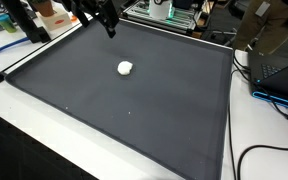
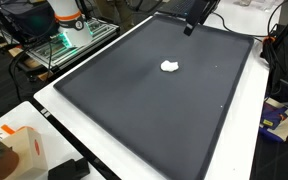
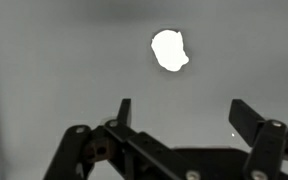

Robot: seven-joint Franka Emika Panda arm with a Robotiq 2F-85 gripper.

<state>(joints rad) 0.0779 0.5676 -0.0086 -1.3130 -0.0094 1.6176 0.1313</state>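
A small white crumpled lump (image 1: 125, 68) lies on the dark grey mat (image 1: 134, 110); it also shows in the other exterior view (image 2: 170, 66) and in the wrist view (image 3: 169, 50). My gripper (image 1: 109, 30) hangs above the mat's far edge, well apart from the lump, and shows near the top in the other exterior view (image 2: 189, 28). In the wrist view the two black fingers (image 3: 179, 112) stand wide apart with nothing between them. The gripper is open and empty.
The mat lies on a white table (image 1: 264, 130). A laptop (image 1: 279, 60) and black cables (image 1: 259, 150) sit beside the mat. A wire rack with equipment (image 2: 69, 45) stands off one side. An orange and white box (image 2: 14, 145) sits near a table corner.
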